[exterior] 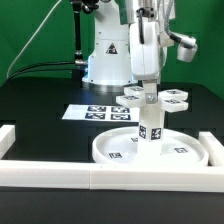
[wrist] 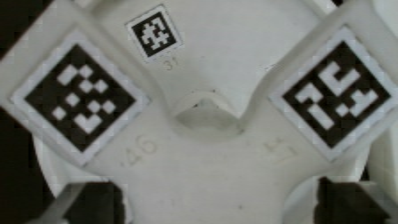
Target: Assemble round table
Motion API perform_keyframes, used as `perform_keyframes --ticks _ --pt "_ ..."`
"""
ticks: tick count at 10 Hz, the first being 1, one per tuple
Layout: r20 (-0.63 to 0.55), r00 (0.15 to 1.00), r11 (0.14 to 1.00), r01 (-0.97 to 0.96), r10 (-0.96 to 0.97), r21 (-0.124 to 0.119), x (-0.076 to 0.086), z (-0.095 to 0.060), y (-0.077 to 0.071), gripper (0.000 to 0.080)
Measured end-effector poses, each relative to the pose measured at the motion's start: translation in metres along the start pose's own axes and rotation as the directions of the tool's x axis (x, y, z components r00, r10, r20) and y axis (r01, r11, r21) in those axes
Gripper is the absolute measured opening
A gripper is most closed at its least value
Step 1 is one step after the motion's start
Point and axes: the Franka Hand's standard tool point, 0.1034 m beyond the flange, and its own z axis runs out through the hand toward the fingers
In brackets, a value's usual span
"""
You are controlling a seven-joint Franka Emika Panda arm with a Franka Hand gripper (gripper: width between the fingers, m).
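Note:
The large rimmed white disc [exterior: 118,152] lies flat on the black table near the front rail. The short cylinder leg [exterior: 150,128] stands upright on its middle, with a tag on its side. The cross-shaped piece [exterior: 160,98] sits on top of the leg, its tagged arms spread out level. My gripper [exterior: 148,92] is at the cross's centre. In the wrist view the cross-shaped piece [wrist: 205,110] fills the frame, with three tags showing. My gripper [wrist: 214,203] has its dark fingers [wrist: 80,205] spread open over the white piece.
The marker board [exterior: 95,113] lies flat behind the disc, towards the exterior view's left. White border rails run along the front [exterior: 100,180], the left [exterior: 12,140] and the right [exterior: 212,145]. The robot's white base [exterior: 105,60] stands at the back.

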Motion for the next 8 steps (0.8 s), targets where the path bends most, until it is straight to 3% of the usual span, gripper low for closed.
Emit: perform_keyframes --ticks 2,4,6,8 --pt "0.034 0.997 0.998 0.064 -0.065 0.021 -0.003 -0.016 -0.005 0.0645" --pt "0.048 0.992 0.992 0.113 -0.115 0.049 -0.008 -0.03 -0.01 0.0648" --pt "0.044 0.988 0.988 0.148 -0.15 0.045 -0.008 -0.027 -0.008 0.0649" --pt "0.033 0.946 0.946 0.321 -0.322 0.041 -0.009 -0.024 -0.007 0.0649"
